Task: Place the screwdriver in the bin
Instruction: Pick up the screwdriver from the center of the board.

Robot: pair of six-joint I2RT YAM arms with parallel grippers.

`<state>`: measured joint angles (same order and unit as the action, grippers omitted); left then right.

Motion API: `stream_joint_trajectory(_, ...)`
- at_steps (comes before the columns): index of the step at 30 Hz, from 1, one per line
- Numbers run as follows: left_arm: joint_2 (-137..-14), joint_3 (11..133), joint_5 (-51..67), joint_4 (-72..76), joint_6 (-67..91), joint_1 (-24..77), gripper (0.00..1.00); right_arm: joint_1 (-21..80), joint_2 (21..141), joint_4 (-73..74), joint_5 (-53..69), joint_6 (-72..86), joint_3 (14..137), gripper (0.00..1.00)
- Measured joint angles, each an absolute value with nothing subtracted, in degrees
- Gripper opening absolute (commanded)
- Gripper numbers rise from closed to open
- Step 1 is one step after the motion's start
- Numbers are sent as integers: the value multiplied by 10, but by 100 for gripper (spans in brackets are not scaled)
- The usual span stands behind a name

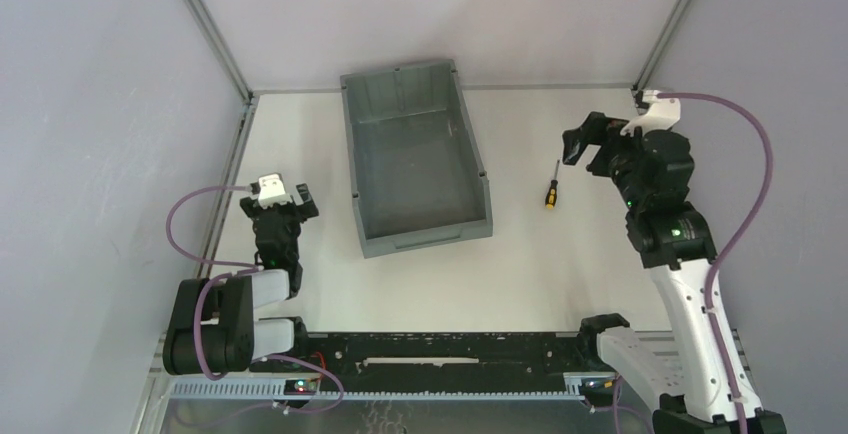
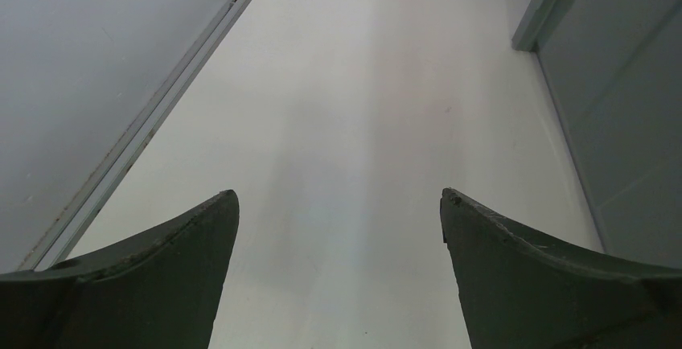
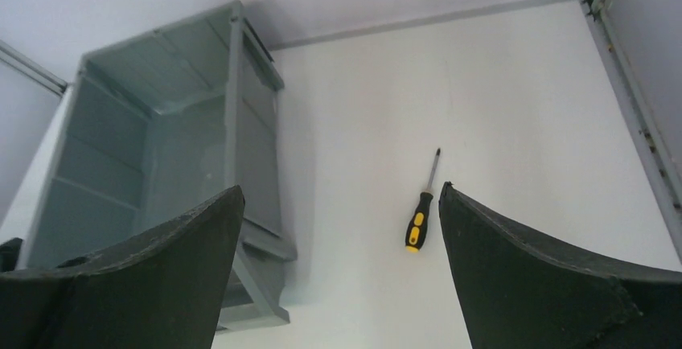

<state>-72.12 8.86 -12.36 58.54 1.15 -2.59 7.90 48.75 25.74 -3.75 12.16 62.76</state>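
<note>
Bin (image 1: 400, 89): grey moulded plastic, smooth, dull sheen on the inner walls. Screwdriver (image 3: 420, 212): black-and-yellow handle, looks like matt plastic; shaft is thin dark metal. Table (image 1: 560, 274): white, smooth, mostly matt with a faint soft glare. Right end effector (image 3: 341, 188): fingers (image 3: 531, 268) dark matt plastic, edges slightly rough and scuffed. Right arm shell (image 1: 690, 299): white, glossy.

Overhead feed, my notes. Left arm (image 1: 215, 326): black body, white shells on the lower links. Right arm (image 1: 690, 304): long white link, black joints above it, green status lights (image 1: 676, 232). Purple cable (image 1: 768, 164) loops off each wrist, at 3 o'clock on right arm, 9 o'clock on left. White camera block (image 1: 270, 189) on left wrist. Wrist feeds: fingers (image 3: 547, 277) matte dark, curved, inner edges scuffed pale.
</note>
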Motion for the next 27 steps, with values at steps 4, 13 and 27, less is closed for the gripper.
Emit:
stream_joint_trajectory(4, -721, 89, -124, 585, 11, -26, 100, 79, 491, 315, -36, 127, 704, 100)
stream_joint_trajectory(13, -721, 89, -124, 585, 11, -26, 100, 79, 531, 402, -23, 127, 822, 100)
stream_joint_trajectory(27, -721, 89, -124, 585, 11, -26, 100, 79, 592, 438, -1, 122, 848, 100)
